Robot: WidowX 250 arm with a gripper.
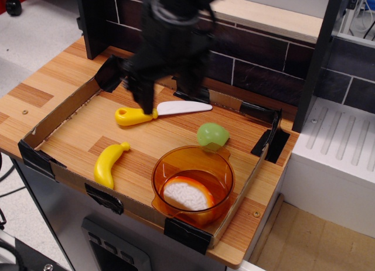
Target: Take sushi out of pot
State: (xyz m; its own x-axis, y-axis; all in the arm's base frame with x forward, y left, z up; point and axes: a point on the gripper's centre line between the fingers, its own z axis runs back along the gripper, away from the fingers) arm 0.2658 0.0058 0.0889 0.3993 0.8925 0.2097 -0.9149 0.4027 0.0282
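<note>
The sushi (188, 194), a bumpy white rice lump with an orange strip along its top edge, lies inside the translucent orange pot (217, 165) at the front right of the cardboard tray. My black gripper (170, 92) hangs blurred above the back middle of the tray, over the toy knife, well behind and left of the pot. Its two fingers point down with a wide gap between them, and nothing is held.
A yellow-handled toy knife (158, 112) lies under the gripper. A green round fruit (212, 134) sits just behind the pot. A yellow banana (109, 164) lies at the front left. A low cardboard wall (58, 116) rings the tray. A dark brick wall stands behind.
</note>
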